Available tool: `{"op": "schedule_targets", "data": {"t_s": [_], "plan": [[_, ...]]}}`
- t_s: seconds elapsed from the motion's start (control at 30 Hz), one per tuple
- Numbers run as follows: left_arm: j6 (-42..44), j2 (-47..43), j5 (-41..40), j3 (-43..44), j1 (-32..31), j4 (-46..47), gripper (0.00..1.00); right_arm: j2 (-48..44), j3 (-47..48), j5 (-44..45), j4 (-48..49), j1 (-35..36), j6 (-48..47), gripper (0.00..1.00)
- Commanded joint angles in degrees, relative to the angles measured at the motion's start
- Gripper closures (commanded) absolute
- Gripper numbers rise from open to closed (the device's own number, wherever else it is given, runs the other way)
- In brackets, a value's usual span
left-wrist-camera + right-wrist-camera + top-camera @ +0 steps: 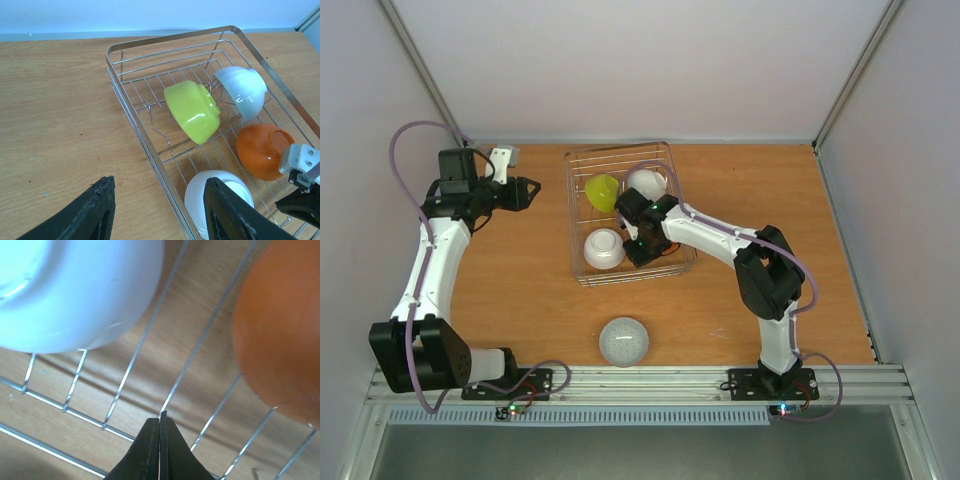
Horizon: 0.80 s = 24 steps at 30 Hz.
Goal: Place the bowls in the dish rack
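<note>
right now, a silver wire dish rack (576, 215) sits toward the far middle of a wooden table (520, 290), and four bowls are inside it. a yellow-green bowl (194, 111) lies tipped on its side against the short prongs (159, 131) near the rack's far end. just beside it on the right, a white bowl (244, 90) is tipped on its side too, its ribbed outside facing the left wrist camera. nearer than that one lies an orange bowl (260, 150), also on its side; from above it is hidden under the right arm. a second white bowl (604, 249) rests in the rack's near left corner and seems to sit mouth down, though the view is partly blocked.

the fifth bowl, a pale grey-white bowl (623, 341), is outside the rack. it sits mouth up on the table close to the near edge, between the two arm bases.

the right gripper (160, 416) is reaching down into the rack, low over the wire floor, between the near white bowl and the orange bowl. its two black fingers are pressed together with nothing between them. i cannot tell whether they touch the wires.

the left gripper (528, 190) hovers over bare table to the left of the rack, pointing toward it. its fingers (95, 210) are partly open and hold nothing.
</note>
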Motion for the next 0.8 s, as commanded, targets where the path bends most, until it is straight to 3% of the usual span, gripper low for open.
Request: {"op": "schedule_targets", "data": {"t_s": [0.0,0.77], "plan": [[0.5,0.3,0.5,-0.5,0.3,0.4,0.50,-0.1,2.5,-2.7,0.3,1.0,-0.7,0.99],[0.6,0.1,0.0,-0.6,0.3,0.5,0.50,10.6,15.6,-5.2,-1.8,2.2,-1.7,0.99]]}}
